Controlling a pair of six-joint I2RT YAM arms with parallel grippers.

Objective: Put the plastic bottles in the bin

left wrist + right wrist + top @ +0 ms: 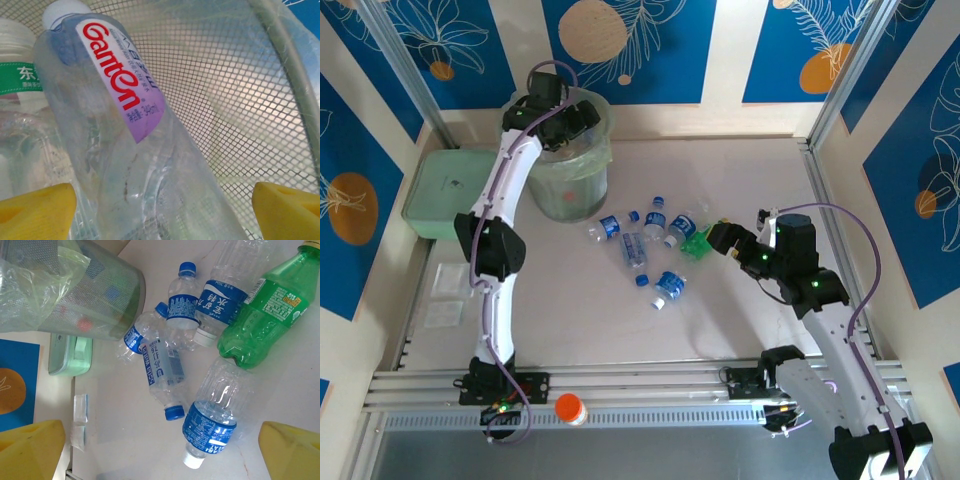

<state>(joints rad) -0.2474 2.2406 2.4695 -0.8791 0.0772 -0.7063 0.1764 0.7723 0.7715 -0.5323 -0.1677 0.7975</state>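
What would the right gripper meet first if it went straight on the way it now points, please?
Probably the white-capped bottle with the blue label, lying nearest between the right gripper's open jaws; the blue-capped bottle beside it is close, depth being unclear.

My right gripper (160, 455) hangs with its yellow fingers (30, 450) spread wide over the white table (125, 440). Below me, five clear bottles (160, 372) with blue labels lie bunched together, a green bottle (260, 325) touching them on the right. The mesh bin (95, 295) stands at upper left, a pale green box (70, 355) just beside it.
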